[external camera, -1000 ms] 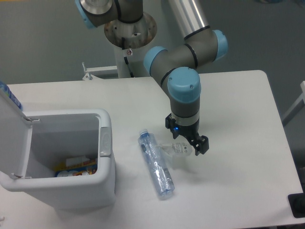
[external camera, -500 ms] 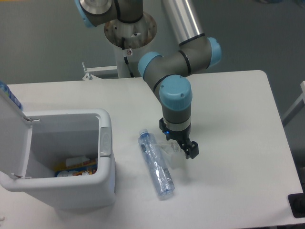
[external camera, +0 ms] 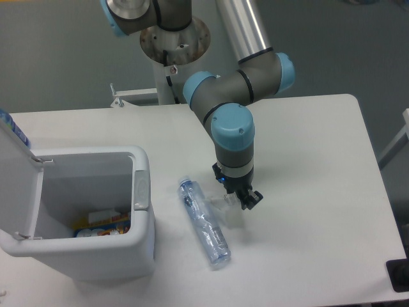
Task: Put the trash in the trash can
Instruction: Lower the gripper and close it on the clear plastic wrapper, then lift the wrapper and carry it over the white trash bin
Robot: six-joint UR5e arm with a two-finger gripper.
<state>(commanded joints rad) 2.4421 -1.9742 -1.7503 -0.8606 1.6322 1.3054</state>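
The clear, blue-tinted plastic bottle (external camera: pixel 203 222) lies on the white table (external camera: pixel 307 141), its cap end pointing up-left. The crumpled clear plastic (external camera: pixel 232 210) lies just right of the bottle and is mostly covered by my gripper (external camera: pixel 238 196). The gripper points straight down over the plastic, low at the table, and its fingers (external camera: pixel 250 199) look spread on either side of it. The trash can (external camera: pixel 142 211) is a big white bin at the left. Its flip lid (external camera: pixel 16 166) stands open.
Colourful packaging scraps (external camera: pixel 102 224) lie at the bottom of the bin. The arm's base column (external camera: pixel 174 45) rises behind the table's far edge. A dark object (external camera: pixel 399 276) sits at the table's lower right corner.
The gripper has moved left and down onto the crumpled plastic. The bottle's cap end has shifted a little to the left. The trash can has not moved.
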